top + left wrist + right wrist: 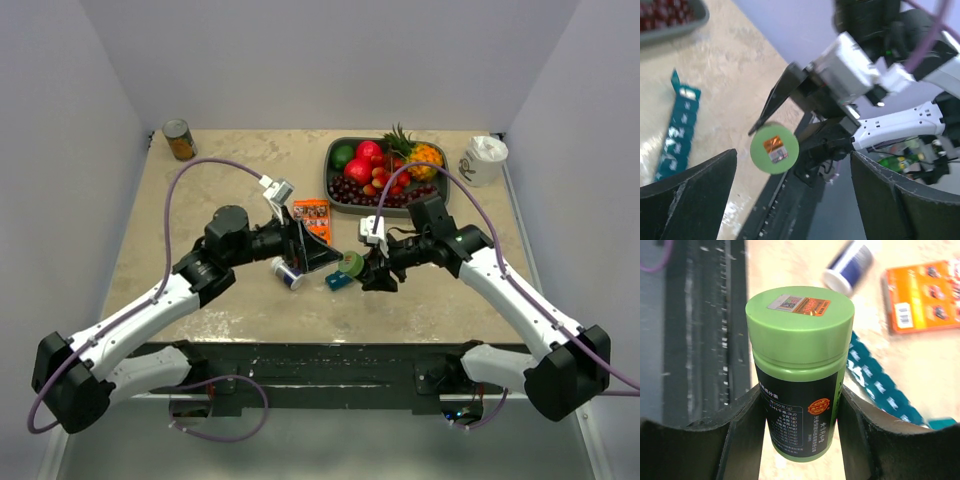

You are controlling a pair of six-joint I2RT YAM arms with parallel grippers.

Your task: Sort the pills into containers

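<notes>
Slim teal containers strip (676, 135) lying flat on table (735, 75).

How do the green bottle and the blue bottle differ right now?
The green bottle is clamped in the right gripper; the blue bottle lies on the table. The green bottle has a green cap and black label; the blue bottle is blue with a pale end. Both are small round bottles.

Green-capped black bottle (800, 375), teal containers (676, 136), orange box (922, 295), beige marbled table (190, 200)

Lab: enclosed robot test table (230, 175)
</notes>
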